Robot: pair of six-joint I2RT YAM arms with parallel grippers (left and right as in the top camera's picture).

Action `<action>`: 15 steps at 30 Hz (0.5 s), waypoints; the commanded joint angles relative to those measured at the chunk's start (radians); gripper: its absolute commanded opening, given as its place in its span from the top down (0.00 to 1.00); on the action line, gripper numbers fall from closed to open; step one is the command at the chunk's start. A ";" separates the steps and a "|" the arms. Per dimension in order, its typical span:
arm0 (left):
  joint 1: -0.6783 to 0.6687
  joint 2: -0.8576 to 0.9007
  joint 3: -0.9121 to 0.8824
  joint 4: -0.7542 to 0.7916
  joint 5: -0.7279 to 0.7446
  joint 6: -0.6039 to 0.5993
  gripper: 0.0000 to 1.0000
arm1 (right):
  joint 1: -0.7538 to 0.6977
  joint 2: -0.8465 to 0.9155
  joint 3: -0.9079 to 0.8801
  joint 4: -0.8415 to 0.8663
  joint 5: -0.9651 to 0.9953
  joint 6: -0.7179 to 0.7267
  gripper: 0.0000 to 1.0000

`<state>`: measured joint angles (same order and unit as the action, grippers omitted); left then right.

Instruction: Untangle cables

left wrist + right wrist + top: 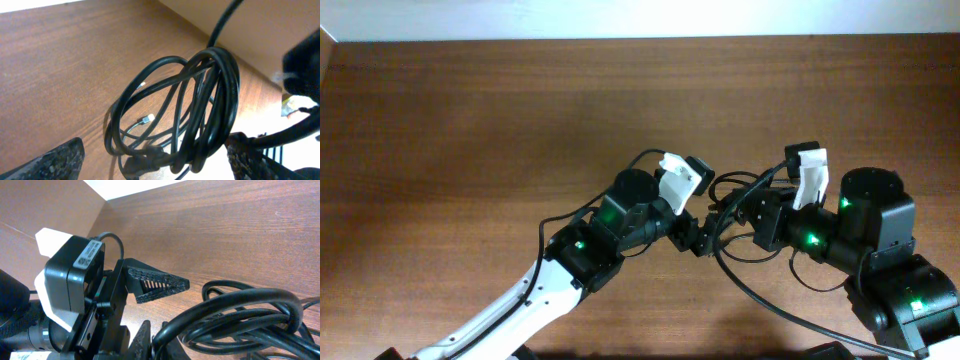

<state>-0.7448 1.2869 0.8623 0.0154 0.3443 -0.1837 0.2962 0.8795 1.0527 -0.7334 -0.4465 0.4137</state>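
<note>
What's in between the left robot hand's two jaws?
The tangled black cables sit between the wide-open jaws of the left gripper. The left wrist view shows it best.

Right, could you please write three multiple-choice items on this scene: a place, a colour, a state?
1. Where is the bundle of thin black cables? A between left arm and right arm; B at the left edge; C offscreen.
2. What colour is the small plug tip? A red; B silvery; C green.
3. How is the left tool? A shut on a cable; B hidden; C wide open.
Answers: 1 A, overhead shows it where the arms meet; 2 B, it glints silver; 3 C, its fingers stand far apart.
</note>
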 commanded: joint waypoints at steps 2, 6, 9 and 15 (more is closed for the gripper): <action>-0.001 -0.002 0.007 0.007 0.072 0.079 0.16 | 0.005 -0.014 0.013 0.011 -0.017 -0.018 0.96; -0.002 -0.002 0.007 0.006 0.189 0.136 0.81 | 0.005 -0.014 0.013 0.011 -0.017 -0.017 0.96; -0.002 -0.002 0.007 0.006 0.203 0.137 0.94 | 0.005 -0.014 0.013 0.011 -0.022 -0.017 0.96; -0.002 -0.002 0.007 0.010 0.211 0.137 1.00 | 0.005 -0.014 0.013 0.011 -0.025 -0.018 0.96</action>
<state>-0.7448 1.2869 0.8623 0.0181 0.5171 -0.0704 0.2962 0.8795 1.0527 -0.7330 -0.4541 0.4137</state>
